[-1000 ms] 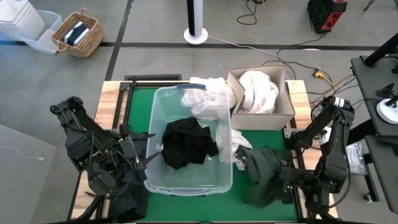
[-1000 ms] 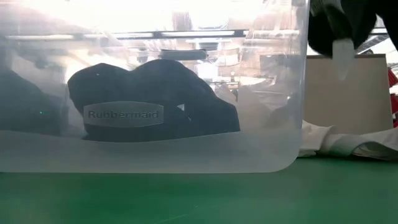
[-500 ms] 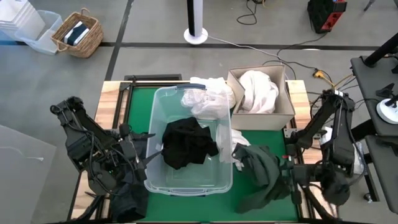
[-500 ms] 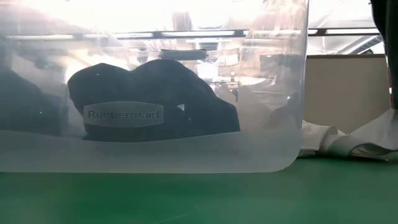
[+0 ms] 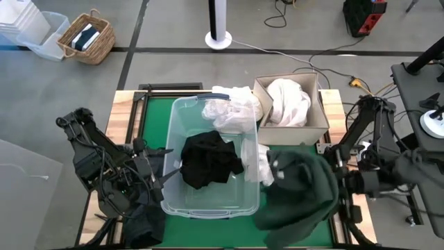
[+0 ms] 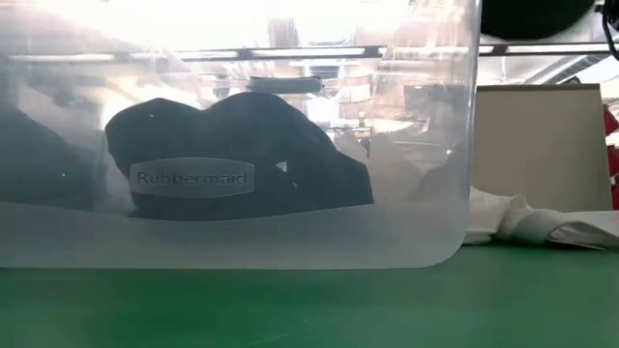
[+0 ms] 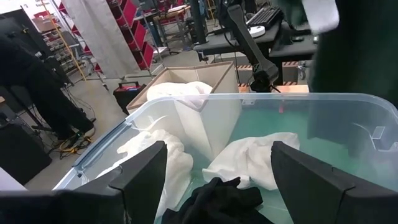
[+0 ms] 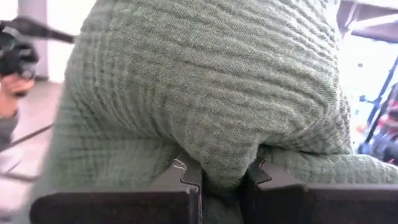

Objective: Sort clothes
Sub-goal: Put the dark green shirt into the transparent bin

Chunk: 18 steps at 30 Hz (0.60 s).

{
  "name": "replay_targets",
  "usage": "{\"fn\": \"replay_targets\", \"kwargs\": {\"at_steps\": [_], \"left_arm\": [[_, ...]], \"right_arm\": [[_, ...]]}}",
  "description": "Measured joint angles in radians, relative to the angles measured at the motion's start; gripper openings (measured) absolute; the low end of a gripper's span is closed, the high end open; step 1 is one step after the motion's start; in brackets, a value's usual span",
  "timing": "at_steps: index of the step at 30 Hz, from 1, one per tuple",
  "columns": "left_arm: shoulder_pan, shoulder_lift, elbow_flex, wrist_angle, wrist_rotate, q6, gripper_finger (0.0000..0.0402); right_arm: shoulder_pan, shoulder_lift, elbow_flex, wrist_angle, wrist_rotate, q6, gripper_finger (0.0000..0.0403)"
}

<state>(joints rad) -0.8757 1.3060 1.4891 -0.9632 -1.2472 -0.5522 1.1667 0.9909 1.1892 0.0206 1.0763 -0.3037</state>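
Observation:
My right gripper (image 8: 222,177) is shut on a dark green garment (image 5: 298,191), which hangs over the table's near right part. In the low view only its dark lower edge (image 6: 532,14) shows, well above the table. A black garment (image 5: 208,160) lies in the clear plastic tub (image 5: 179,201). White garments lie on the table behind the tub and beside the tub's right wall (image 5: 262,163), and fill the cardboard box (image 5: 288,101). My left gripper (image 7: 217,186) is open, waiting at the tub's left side. My right gripper pinches a bunched fold of the green garment (image 8: 217,155) between its two fingers (image 8: 186,174), coming roughly level from the table's right side. The cloth bulges out past the fingers and drapes around them. The garment is lifted clear of the table and hangs spread below the hold.
The tub takes up the middle of the green mat (image 6: 309,309). The beige cardboard box (image 5: 322,128) stands at the far right. A wicker basket (image 5: 87,38) and a fan base (image 5: 220,38) are on the floor beyond the table.
My right gripper has risen and drawn toward the table's right edge, still shut on the green garment. The garment, crumpled low near the near right corner a second ago, is now lifted clear and hangs spread wide beside the tub.

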Motion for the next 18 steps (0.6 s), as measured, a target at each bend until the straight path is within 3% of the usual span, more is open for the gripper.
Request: {"fn": "replay_targets", "kwargs": {"at_steps": [8,18], "left_arm": [[0.0,0.0,0.0,0.0,0.0,0.0,0.0263],[0.0,0.0,0.0,0.0,0.0,0.0,0.0263]], "right_arm": [[-0.077,-0.061,0.002,0.309,-0.036,-0.31,0.0031],[-0.209,-0.104,0.121,0.307,-0.237,-0.373,0.0031]]}}
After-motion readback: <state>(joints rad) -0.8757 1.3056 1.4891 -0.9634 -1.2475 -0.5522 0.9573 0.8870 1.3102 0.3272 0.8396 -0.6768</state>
